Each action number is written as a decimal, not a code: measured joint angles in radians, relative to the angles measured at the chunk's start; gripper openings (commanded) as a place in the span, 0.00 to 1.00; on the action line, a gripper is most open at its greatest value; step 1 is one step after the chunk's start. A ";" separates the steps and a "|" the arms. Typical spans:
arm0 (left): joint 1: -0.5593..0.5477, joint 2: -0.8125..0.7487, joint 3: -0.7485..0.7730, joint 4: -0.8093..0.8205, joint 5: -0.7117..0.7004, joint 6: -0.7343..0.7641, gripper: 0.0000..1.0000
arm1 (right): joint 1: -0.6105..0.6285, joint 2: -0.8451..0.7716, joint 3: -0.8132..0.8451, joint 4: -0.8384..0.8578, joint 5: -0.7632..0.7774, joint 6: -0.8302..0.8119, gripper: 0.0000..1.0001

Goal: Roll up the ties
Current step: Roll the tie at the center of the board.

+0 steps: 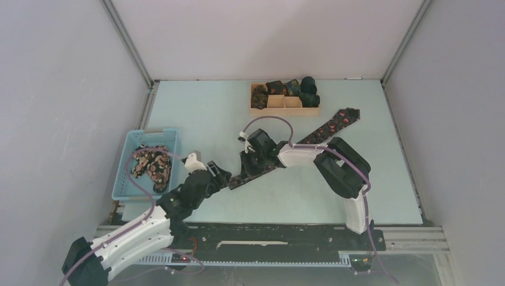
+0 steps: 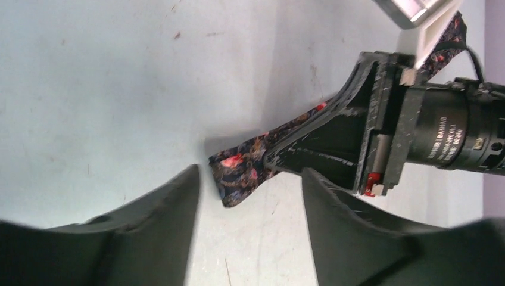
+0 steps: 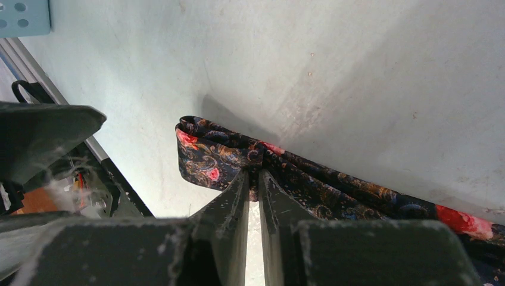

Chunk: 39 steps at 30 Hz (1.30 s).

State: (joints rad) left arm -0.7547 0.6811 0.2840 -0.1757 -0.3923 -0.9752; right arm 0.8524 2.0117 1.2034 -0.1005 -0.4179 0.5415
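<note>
Dark floral tie (image 1: 331, 126) lay diagonally across desk (image 1: 202, 113), near end by left arm. Right gripper (image 3: 253, 174) pinched tie just behind that end, probably anchoring it so rolling could start. Left gripper (image 2: 250, 176) spread, jaws either side of tie tip, not touching. Light-blue basket (image 1: 126, 179) at left held loose ties (image 1: 152, 164). Wooden divided tray (image 1: 286, 111) at rear held rolled ties (image 1: 306, 90); middle front compartments looked bare.

Middle of tie (image 1: 335, 121) hidden under right arm (image 1: 299, 156), rolls (image 1: 308, 90) in tray (image 1: 284, 111) too small to count
</note>
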 measured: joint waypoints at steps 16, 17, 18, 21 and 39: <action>0.078 -0.031 -0.163 0.101 0.138 -0.012 0.57 | 0.002 0.000 0.004 -0.008 0.007 -0.004 0.12; 0.087 -0.013 -0.167 0.115 0.151 -0.013 0.57 | 0.002 0.000 0.004 -0.009 0.007 -0.006 0.12; 0.095 0.009 -0.168 0.129 0.166 -0.013 0.56 | 0.002 0.000 0.004 -0.009 0.007 -0.008 0.12; 0.107 0.055 -0.168 0.169 0.198 -0.012 0.56 | 0.003 0.000 0.004 -0.009 0.007 -0.012 0.11; 0.133 0.275 -0.164 0.397 0.276 -0.019 0.41 | 0.003 0.000 0.005 -0.010 0.007 -0.015 0.11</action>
State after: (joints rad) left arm -0.6220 0.9562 0.1200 0.2218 -0.1162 -0.9939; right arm 0.8555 2.0117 1.2087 -0.1108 -0.4107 0.5262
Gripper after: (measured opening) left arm 0.463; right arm 0.111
